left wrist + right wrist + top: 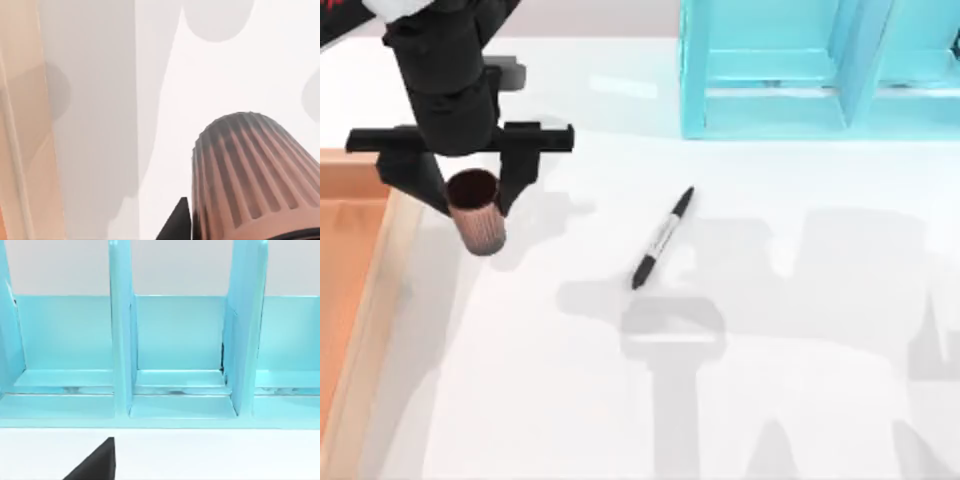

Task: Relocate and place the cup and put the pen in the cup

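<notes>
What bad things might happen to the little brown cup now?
1. The left gripper holds the cup near its rim, above the table; if the grip is weak, the cup might slip and tip over.
2. The wooden tray sits close beside it, so a sideways move could bump the tray's edge.
3. The pen lies flat some way off; a cup set down too far away makes the drop harder.

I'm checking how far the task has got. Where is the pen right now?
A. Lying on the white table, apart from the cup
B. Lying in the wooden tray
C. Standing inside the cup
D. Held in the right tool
A: in the top view the pen lies flat on the white table, well to the right of the cup, which the left tool has between its fingers beside the wooden tray.
</notes>
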`<state>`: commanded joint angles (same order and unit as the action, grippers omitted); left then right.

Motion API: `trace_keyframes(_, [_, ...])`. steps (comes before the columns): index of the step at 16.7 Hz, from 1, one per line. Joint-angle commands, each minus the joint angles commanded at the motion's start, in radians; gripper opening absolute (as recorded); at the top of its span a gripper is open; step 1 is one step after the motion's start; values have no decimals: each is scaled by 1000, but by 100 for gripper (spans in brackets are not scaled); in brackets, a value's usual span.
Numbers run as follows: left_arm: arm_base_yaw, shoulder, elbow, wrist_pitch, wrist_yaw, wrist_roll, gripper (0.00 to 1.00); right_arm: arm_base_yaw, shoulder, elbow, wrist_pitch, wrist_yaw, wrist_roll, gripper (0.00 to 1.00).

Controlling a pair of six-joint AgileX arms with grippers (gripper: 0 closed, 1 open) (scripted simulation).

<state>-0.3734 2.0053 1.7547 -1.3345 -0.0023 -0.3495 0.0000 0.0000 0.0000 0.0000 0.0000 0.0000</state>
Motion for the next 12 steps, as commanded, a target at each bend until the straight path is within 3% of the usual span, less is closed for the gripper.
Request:
trace_keyframes(7, [-32,54,1,58,-2,-31,0,0,0,0,0,0,0,100])
trace_keyframes(12, [-34,67,-97,183,-3,-30,0,0,0,0,0,0,0,100])
